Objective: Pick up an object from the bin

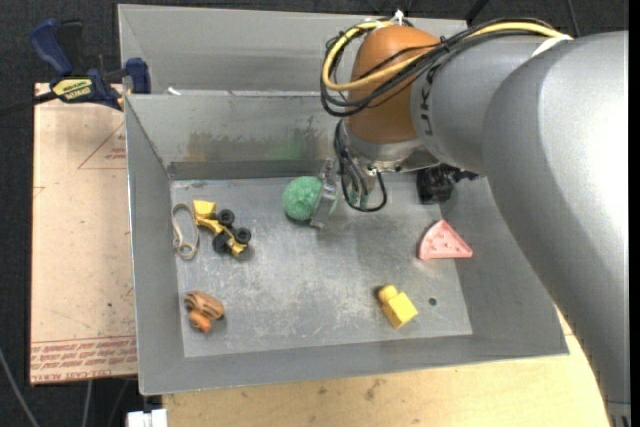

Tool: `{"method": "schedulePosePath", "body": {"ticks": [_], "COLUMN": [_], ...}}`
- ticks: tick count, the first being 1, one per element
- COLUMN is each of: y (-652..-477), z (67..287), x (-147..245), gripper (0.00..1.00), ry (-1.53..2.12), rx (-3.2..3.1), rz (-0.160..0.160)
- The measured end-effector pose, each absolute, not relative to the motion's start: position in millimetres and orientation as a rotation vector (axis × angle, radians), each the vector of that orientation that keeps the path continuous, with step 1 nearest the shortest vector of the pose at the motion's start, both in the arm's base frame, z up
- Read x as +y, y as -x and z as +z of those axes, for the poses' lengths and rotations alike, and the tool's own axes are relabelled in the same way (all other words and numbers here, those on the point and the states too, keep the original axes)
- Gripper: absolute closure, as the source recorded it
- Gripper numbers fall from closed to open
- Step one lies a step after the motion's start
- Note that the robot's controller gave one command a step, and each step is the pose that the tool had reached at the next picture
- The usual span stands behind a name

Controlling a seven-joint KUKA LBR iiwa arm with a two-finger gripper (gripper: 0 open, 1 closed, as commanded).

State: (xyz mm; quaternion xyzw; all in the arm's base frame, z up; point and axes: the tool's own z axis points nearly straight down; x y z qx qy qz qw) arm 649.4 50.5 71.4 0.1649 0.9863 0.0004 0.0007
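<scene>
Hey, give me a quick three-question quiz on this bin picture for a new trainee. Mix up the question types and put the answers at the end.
1. Multiple choice: which thing lies closest to the gripper?
A) the yellow toy car
B) the green lump
C) the brown toy
2. True or false: the yellow block lies lower in the camera view than the green lump.
3. Fill in the blank: the wedge on the right side of the bin floor is ___ in colour.

Key: 1 B; 2 true; 3 pink.
</scene>
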Motion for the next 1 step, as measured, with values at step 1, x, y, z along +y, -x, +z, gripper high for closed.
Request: {"method": "schedulePosePath", "body": {"ticks": [1], "y": [-649.4], "z": [71.4], "x": [50.5], "gripper": [1.00], "ry": [-0.518], "rx": [3.097], "rz": [0.001]}}
